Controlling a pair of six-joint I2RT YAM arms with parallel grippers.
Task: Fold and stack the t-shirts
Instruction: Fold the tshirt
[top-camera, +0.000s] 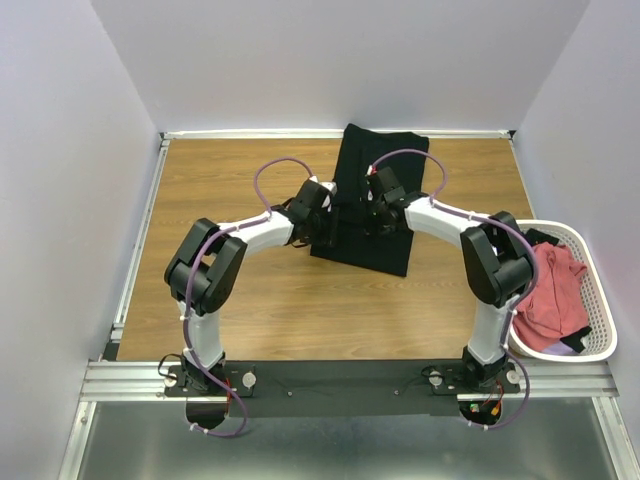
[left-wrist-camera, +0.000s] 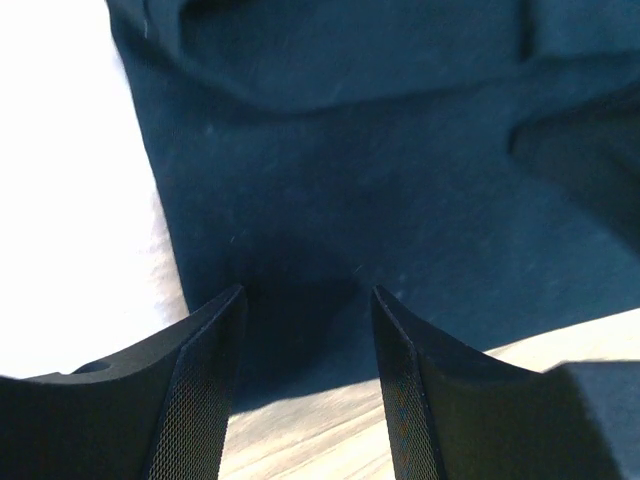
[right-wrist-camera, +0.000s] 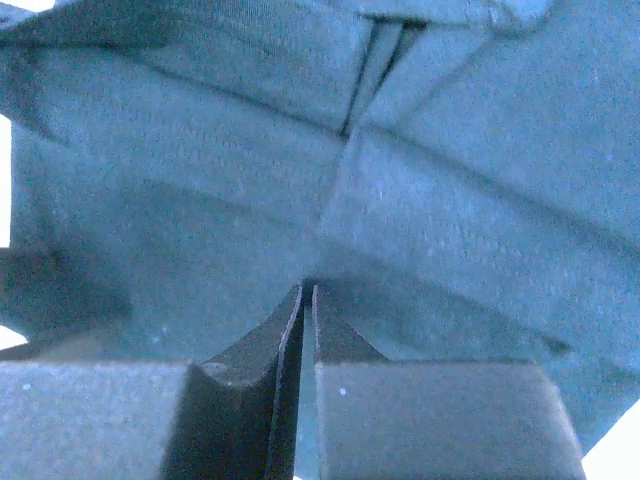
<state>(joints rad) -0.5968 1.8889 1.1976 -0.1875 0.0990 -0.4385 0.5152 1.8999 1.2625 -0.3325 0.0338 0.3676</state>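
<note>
A: Layout? Table (top-camera: 250, 300), then down in size.

B: Black t-shirt (top-camera: 360, 150) lies as a long strip from table centre out to the 12 o'clock edge. White mesh basket (top-camera: 600, 330) sits at 4 o'clock, off the table's side, with the salmon-red t-shirts (top-camera: 555, 295) bunched inside.

A: Tools?

B: Left gripper (left-wrist-camera: 308, 290) is at the shirt's 8 o'clock edge, jaws standing apart and astride the hem, nothing held. Right gripper (right-wrist-camera: 308, 288) is near the shirt's middle, jaws closed to a thin slit, tips at a crease. Cannot tell whether cloth is pinched between them.

A: Step, by my reading: straighten the shirt and smooth it flat on the table.

B: Agreed. Advice: close the left jaws on all layers at the hem before lifting. Match both heights. Pull the cloth straight so the side edges line up. Release only once the cloth lies flat.
</note>
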